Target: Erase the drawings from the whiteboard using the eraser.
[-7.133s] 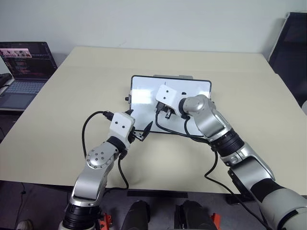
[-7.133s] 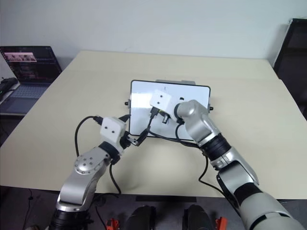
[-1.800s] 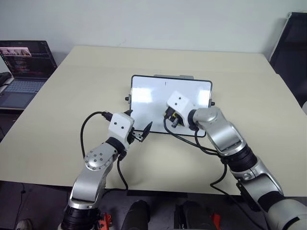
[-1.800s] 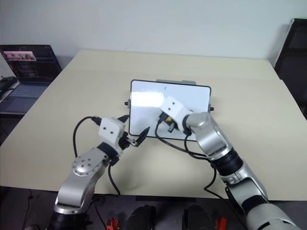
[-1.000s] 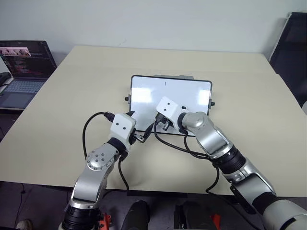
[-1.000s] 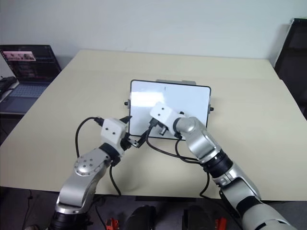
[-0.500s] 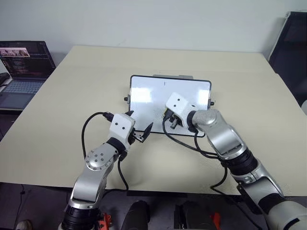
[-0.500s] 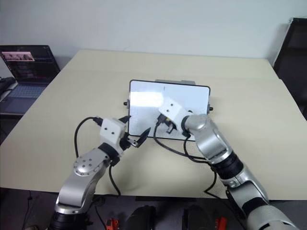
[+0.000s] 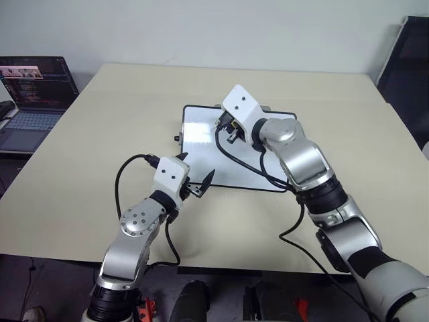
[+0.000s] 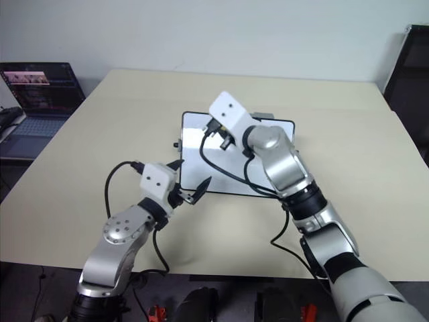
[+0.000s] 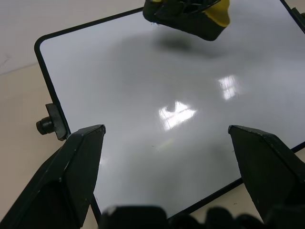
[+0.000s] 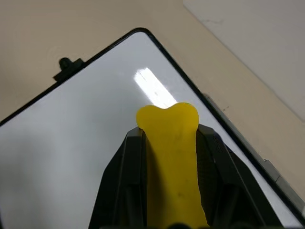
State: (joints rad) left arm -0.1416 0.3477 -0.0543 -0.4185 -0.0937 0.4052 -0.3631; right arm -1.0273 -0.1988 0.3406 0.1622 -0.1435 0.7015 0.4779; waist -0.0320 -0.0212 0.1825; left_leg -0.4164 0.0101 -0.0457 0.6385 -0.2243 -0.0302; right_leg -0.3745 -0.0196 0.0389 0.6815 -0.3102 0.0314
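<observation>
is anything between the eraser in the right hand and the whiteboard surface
Nothing visible. The right hand grips the yellow eraser and holds it above the whiteboard, near its far edge. The glossy white surface below looks bare, with no marker strokes I can make out. The left hand, open, sits at the board's near edge, off to the side.

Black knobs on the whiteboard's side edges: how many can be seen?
1 clearly: a knob on the whiteboard's left edge. The right arm covers the right edge, so another may be hidden there.
</observation>
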